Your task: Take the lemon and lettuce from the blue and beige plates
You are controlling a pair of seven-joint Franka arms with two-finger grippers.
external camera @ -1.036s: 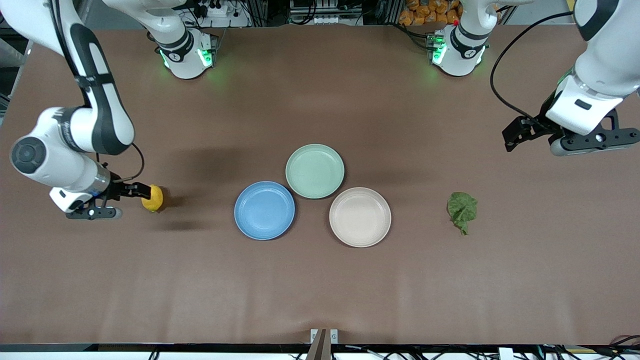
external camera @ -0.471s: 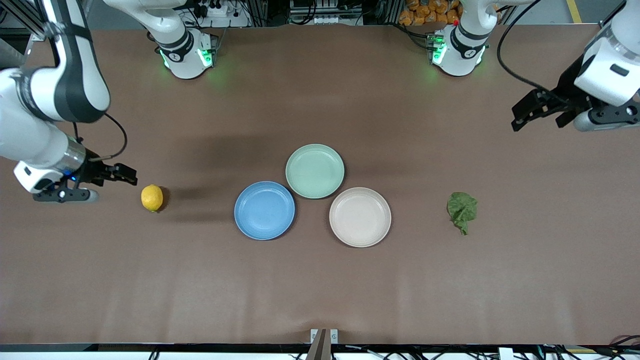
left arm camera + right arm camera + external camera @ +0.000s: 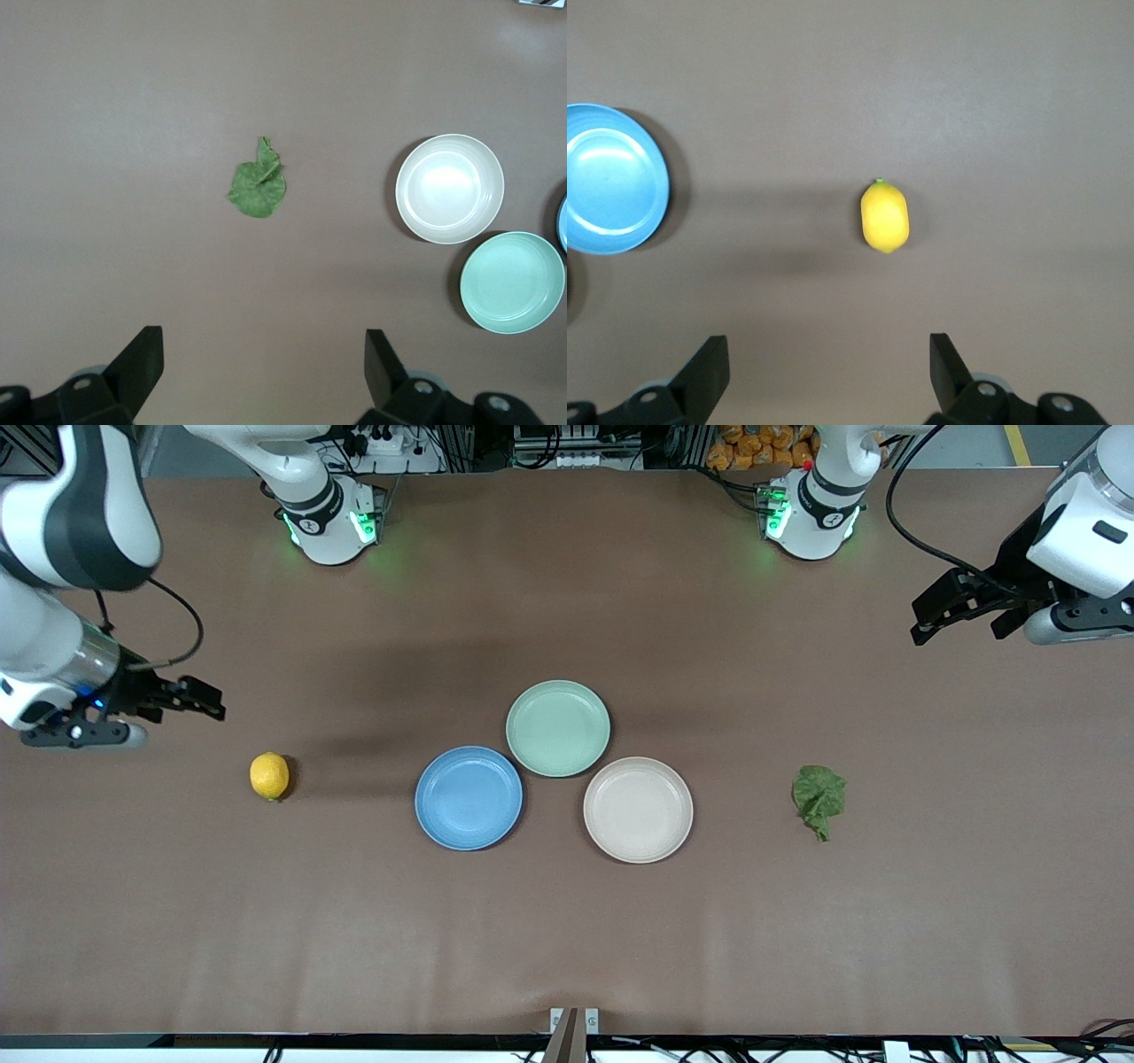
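Although the task names the blue plate (image 3: 469, 798) and the beige plate (image 3: 638, 810) as sources, both are bare; a green plate (image 3: 558, 728) touching them, farther from the front camera, is bare as well. All three sit clustered at the middle of the table (image 3: 567, 939).

The lemon (image 3: 269, 776) lies on the table itself, well apart from the blue plate, toward the right arm's end. The lettuce (image 3: 819, 801) lies on the table too, well apart from the beige plate, toward the left arm's end.

Right gripper (image 3: 208, 700): raised over the table edge at the right arm's end, jaws apart, nothing held. The right wrist view shows the lemon (image 3: 884, 217) ahead of the spread jaws and roughly centred between them, its long axis running away from the gripper, so the jaws would close across its narrow width. This arm is much the nearer to the lemon.

Left gripper (image 3: 937, 613): raised over the table near the corner at the left arm's end, jaws apart, nothing held. The left wrist view shows the lettuce (image 3: 259, 182) ahead of the jaws and about centred between them, lying flat, stem end pointing away. This arm is the nearer to the lettuce.

Judgement: both items appear already off their plates; any further grasp calls for a forward and downward reach.
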